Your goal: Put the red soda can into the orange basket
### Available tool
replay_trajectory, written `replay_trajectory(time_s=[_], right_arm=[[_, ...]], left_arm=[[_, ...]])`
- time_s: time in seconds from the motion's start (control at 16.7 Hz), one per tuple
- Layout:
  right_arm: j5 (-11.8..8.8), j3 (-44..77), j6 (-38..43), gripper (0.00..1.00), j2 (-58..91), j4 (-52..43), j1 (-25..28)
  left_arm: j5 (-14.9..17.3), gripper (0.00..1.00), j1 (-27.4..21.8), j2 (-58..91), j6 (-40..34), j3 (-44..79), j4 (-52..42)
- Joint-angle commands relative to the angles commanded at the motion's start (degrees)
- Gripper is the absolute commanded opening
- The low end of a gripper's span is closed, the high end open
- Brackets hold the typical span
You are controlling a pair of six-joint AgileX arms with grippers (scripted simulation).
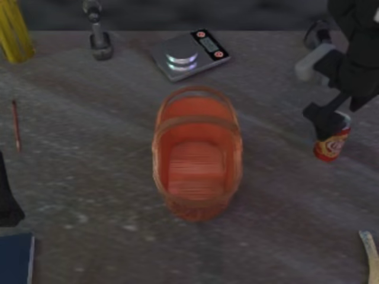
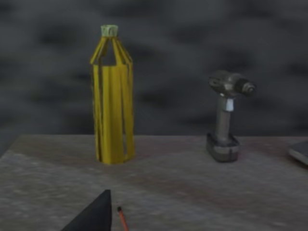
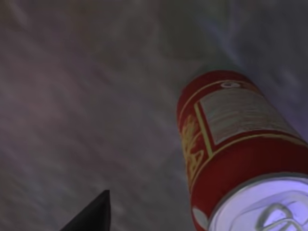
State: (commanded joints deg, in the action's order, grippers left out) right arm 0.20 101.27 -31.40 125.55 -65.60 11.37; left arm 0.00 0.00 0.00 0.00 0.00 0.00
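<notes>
Can: the red soda can (image 1: 332,144) stands upright on the table (image 1: 89,177) at the right side, well apart from the orange basket (image 1: 197,155) in the middle.
Right gripper: the right gripper (image 1: 327,121) sits right over the can's top, covering it from above; whether it grips or is loose, I cannot tell.
Left gripper: parked at the left edge, low down.
Nearby: a scale (image 1: 189,54), a drill (image 1: 98,35), a yellow bottle (image 1: 13,32).
</notes>
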Motion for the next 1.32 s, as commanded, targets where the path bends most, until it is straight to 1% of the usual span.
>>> replay_trajectory(time_s=[0.3, 0.6, 1.32], right_arm=[[0.0, -5.2, 0.1, 1.0, 2.3, 7.6, 0.2], [0.0, -5.9, 0.2, 1.0, 2.8, 8.7, 0.2], [0.0, -5.9, 0.2, 0.1, 2.8, 8.7, 0.2]], left_arm=[[0.0, 1.0, 0.0, 0.0, 0.0, 0.0, 0.0], [0.0, 1.0, 0.0, 0.0, 0.0, 0.0, 0.0], [0.0, 1.0, 0.0, 0.0, 0.0, 0.0, 0.0]])
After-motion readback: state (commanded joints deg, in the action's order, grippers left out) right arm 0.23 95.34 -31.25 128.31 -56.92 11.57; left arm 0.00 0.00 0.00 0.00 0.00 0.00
